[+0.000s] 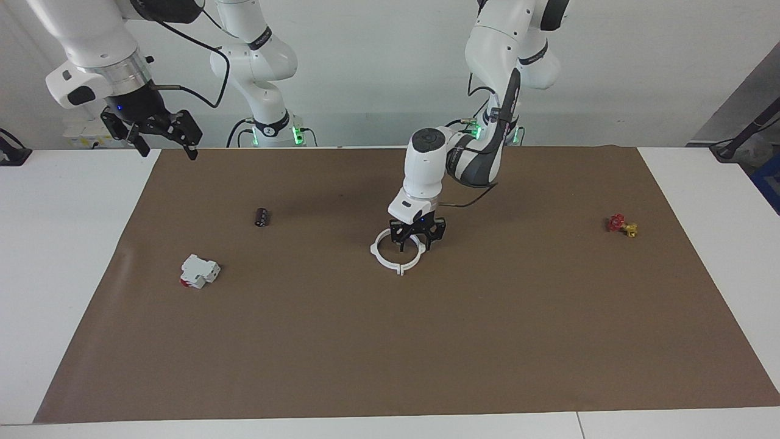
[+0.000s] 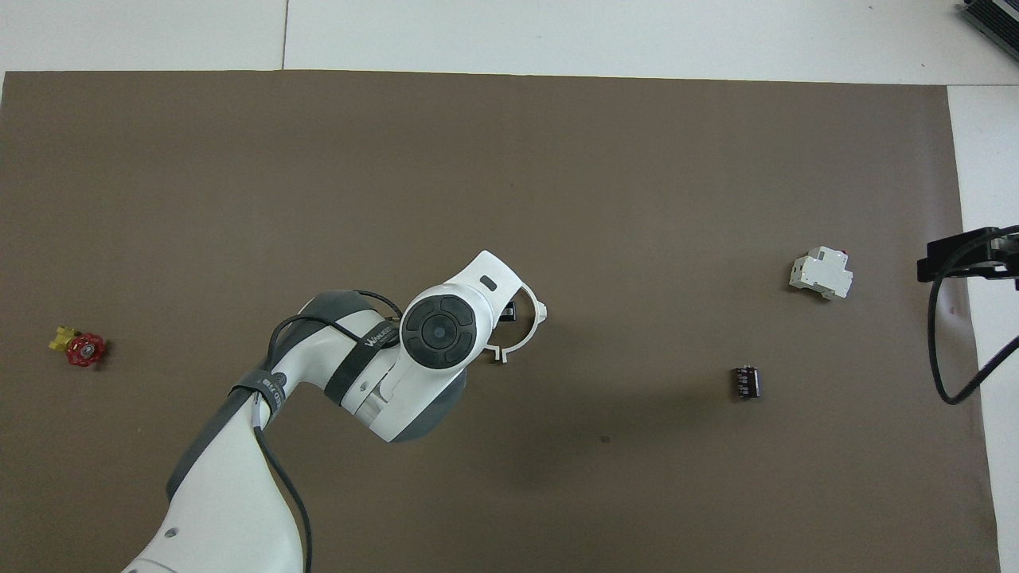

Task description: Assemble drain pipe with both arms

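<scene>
The drain pipe (image 1: 400, 268) lies on the brown mat (image 1: 426, 341) in the middle of the table as one white ring with small outward tabs. My left gripper (image 1: 414, 244) is down at the ring's rim on the robots' side, open, with one finger inside the ring and one outside. In the overhead view my left arm's wrist covers most of the ring (image 2: 542, 310), and only a dark bit of the left gripper (image 2: 505, 312) shows. My right gripper (image 1: 166, 146) is open and empty, raised over the mat's edge at the right arm's end, where the arm waits.
A white blocky part with a red end (image 1: 199, 271) and a small black cylinder (image 1: 262, 217) lie toward the right arm's end. A red and yellow valve (image 1: 621, 225) lies toward the left arm's end.
</scene>
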You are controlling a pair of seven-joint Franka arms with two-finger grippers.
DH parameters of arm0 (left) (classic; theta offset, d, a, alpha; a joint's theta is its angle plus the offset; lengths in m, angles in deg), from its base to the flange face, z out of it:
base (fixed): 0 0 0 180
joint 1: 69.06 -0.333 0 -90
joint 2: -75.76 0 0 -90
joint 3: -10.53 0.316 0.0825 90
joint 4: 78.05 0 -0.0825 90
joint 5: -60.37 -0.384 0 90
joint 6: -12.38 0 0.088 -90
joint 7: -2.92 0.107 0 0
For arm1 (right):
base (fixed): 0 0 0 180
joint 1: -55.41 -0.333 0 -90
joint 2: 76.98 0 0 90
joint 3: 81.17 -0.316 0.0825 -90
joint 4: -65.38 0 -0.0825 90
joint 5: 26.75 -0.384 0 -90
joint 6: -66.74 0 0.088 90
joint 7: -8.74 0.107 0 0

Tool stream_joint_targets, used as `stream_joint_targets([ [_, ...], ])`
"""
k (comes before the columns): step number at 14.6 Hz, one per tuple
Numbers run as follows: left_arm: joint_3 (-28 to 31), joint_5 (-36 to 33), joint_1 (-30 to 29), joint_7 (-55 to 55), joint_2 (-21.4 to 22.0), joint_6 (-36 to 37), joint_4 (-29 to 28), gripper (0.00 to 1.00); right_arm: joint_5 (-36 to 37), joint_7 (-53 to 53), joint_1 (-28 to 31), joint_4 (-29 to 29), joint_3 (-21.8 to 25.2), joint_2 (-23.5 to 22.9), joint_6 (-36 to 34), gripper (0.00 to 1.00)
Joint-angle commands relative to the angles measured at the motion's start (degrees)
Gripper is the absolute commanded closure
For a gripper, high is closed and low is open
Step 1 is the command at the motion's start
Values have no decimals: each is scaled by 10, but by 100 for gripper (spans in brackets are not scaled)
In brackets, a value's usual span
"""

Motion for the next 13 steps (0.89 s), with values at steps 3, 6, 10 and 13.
stream_joint_targets([
  [3,6,-3,15,-18,-6,-2,9,25,-6,4,0,-4,-1,8,-5,0],
  [6,6,-3,15,-18,-6,-2,9,25,-6,3,0,-4,-1,8,-5,0],
  [10,7,-3,15,-19,-5,1,10,22,-6,3,0,-4,-1,8,-5,0],
  [13,7,-3,12,-17,1,4,11,13,-6,4,0,-4,-1,8,-5,0],
])
